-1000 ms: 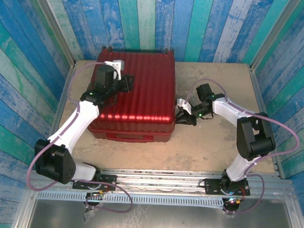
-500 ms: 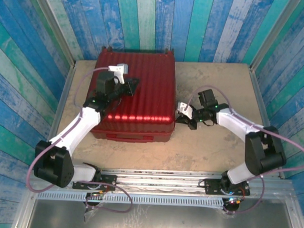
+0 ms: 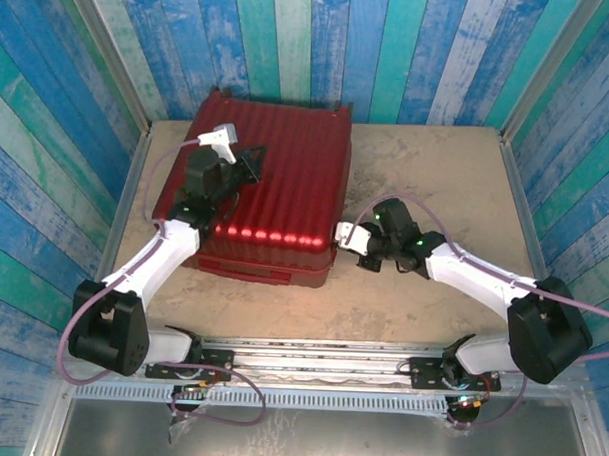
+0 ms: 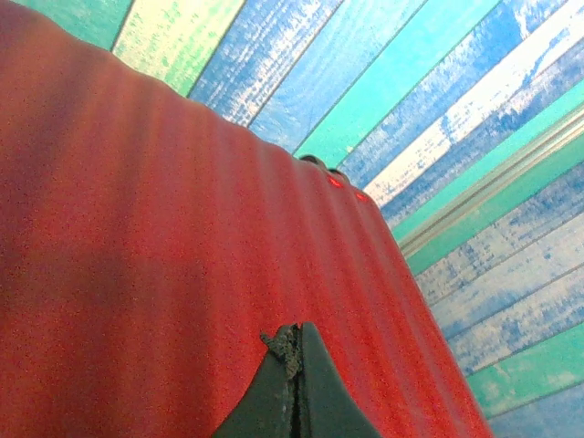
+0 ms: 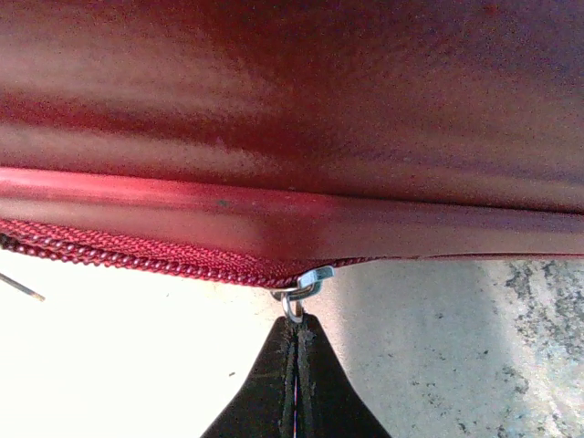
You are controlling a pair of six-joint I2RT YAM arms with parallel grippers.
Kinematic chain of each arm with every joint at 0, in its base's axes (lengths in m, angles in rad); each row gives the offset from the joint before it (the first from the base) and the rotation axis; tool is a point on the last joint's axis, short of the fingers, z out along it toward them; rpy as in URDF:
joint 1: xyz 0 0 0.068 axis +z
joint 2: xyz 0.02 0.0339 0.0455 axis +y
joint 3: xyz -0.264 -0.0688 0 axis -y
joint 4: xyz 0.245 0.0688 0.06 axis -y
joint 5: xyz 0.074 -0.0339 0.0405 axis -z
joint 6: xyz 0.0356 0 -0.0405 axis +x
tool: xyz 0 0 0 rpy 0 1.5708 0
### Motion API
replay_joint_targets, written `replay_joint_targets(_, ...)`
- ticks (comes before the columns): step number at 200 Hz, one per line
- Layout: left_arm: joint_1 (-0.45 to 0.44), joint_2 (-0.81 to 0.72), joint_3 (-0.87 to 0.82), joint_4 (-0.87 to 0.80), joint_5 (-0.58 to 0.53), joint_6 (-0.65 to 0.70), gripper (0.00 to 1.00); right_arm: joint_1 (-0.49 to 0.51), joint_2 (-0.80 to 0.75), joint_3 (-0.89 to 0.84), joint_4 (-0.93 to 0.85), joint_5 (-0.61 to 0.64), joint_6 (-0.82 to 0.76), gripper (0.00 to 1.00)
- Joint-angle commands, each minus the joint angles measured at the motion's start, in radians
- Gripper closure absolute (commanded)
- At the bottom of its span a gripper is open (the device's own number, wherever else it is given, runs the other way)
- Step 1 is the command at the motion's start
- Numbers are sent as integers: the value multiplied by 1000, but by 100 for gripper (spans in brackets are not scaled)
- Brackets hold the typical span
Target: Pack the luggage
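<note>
Black and pressed flat together, the jaws of the right gripper (image 5: 297,333) meet on the small metal ring of the zip pull (image 5: 306,285), so the tool is fully closed with the ring pinched at its very tips. That grip makes sense as the way to run the slider along the seam and seal the case. Woven dark-red zip tape (image 5: 137,260) runs leftward from the slider beneath a smooth, glossy moulded lip.

On the sandy, mottled table (image 3: 427,172) the luggage (image 3: 286,187) lies flat with its lid down, set towards the left and far side and turned slightly askew. Its hard shell is ribbed in long parallel ridges that catch a row of bright reflections.

Further back, the left gripper (image 4: 294,342) is also closed and holds nothing. Its joined tips sit at the finely grained top shell, though I cannot tell whether they press on it. My guess is that this arm is there to steady the case against the pull on the zip.

Behind everything stands the plank wall (image 3: 321,48), weathered boards in blue, teal and white.
</note>
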Motion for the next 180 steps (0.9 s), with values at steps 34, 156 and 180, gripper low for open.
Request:
replay_joint_targets(34,-46,181,-184,-289,71,-162,100,159,30,-45,-86,140,56,100)
replay_joint_targets(156,-83,190,-369,-55,-4,-255,100,374,82,35,-165,250,424,100)
replay_joint_targets(180,-85,180,-409,-7,-8,-257,100,417,85,46,-117,188,546,100)
